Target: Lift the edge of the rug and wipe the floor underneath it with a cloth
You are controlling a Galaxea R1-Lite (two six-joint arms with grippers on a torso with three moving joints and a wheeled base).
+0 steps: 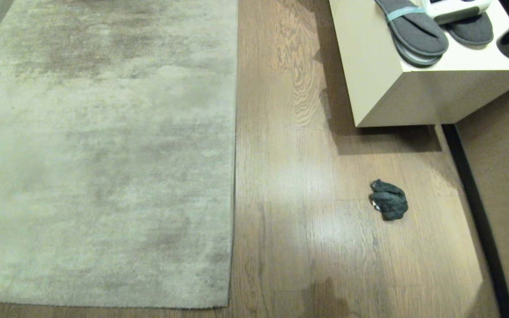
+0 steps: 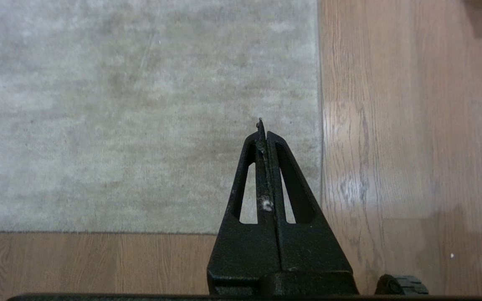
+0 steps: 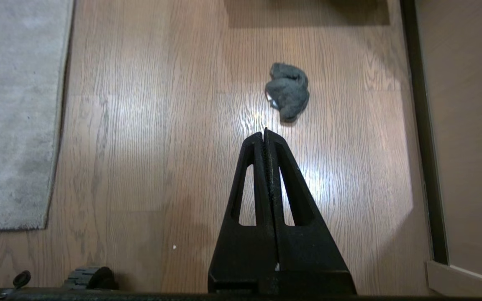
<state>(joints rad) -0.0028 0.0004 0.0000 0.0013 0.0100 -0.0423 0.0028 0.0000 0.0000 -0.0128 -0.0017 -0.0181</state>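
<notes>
Here, the rug edge [image 1: 233, 154] lies flat on the floor [image 1: 290, 176], its square corner [image 1: 228, 305] nearest the robot. The cloth [image 1: 389, 199] sits crumpled on bare planks, well apart from the rug, near a pale cabinet [image 1: 387, 88] w/ dark slippers [image 1: 413, 31] on top. Left gripper [image 2: 262, 125] hangs above the rug near that corner, fingers pressed together, holding nothing. Right gripper [image 3: 265, 133] hangs over the planks just short of the cloth, fingers likewise closed & empty. Neither arm shows in the head view.
</notes>
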